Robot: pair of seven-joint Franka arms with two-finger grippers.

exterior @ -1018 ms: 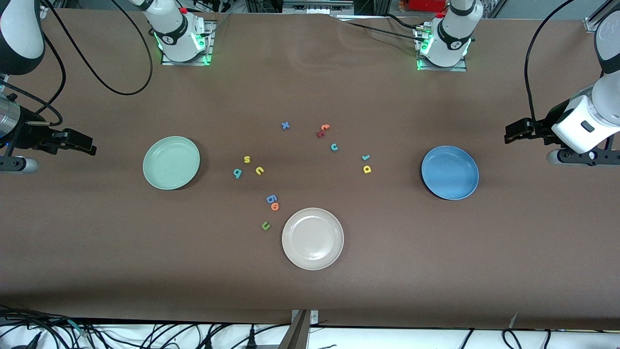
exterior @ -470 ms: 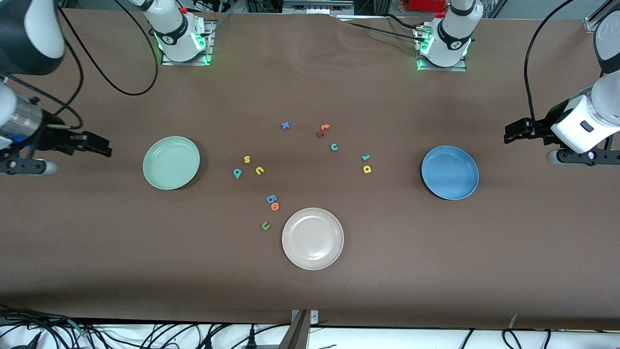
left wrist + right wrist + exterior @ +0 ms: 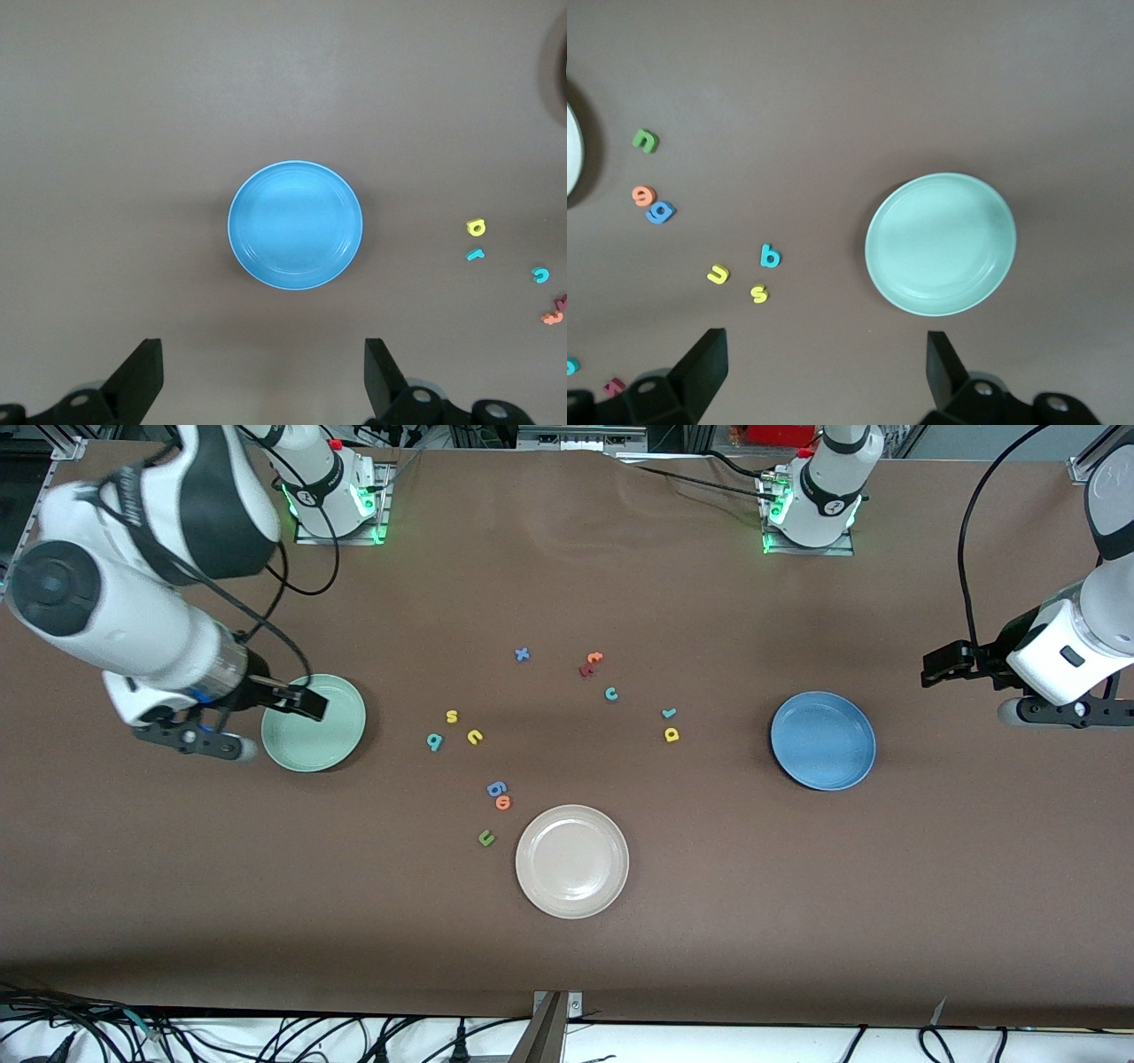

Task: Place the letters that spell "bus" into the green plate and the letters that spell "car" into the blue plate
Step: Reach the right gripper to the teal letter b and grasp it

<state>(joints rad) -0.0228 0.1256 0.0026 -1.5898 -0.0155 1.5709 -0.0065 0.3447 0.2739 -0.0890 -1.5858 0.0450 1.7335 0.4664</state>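
The teal "b" (image 3: pixel 433 741), yellow "s" (image 3: pixel 452 716) and yellow "u" (image 3: pixel 475 736) lie together beside the green plate (image 3: pixel 330 737), toward the table's middle. The teal "c" (image 3: pixel 611 693), teal "r" (image 3: pixel 669 712) and yellow "a" (image 3: pixel 671 734) lie loose, closer to the blue plate (image 3: pixel 823 740). Both plates hold nothing. My right gripper (image 3: pixel 306 702) hangs open over the green plate's rim; its wrist view shows the green plate (image 3: pixel 941 243) and "b" (image 3: pixel 770 257). My left gripper (image 3: pixel 941 665) waits open at its end of the table, with the blue plate (image 3: pixel 295 225) in its wrist view.
A cream-white plate (image 3: pixel 572 861) sits nearer the front camera. Other letters lie about: a blue "x" (image 3: pixel 522 654), an orange "t" (image 3: pixel 594 658) touching a dark red letter (image 3: pixel 586 670), a blue "g" (image 3: pixel 496 788), an orange letter (image 3: pixel 503 802) and a green "u" (image 3: pixel 485 837).
My right arm has swung in from its end of the table, bringing its open gripper over the green plate's rim. The left arm and all letters stayed put.
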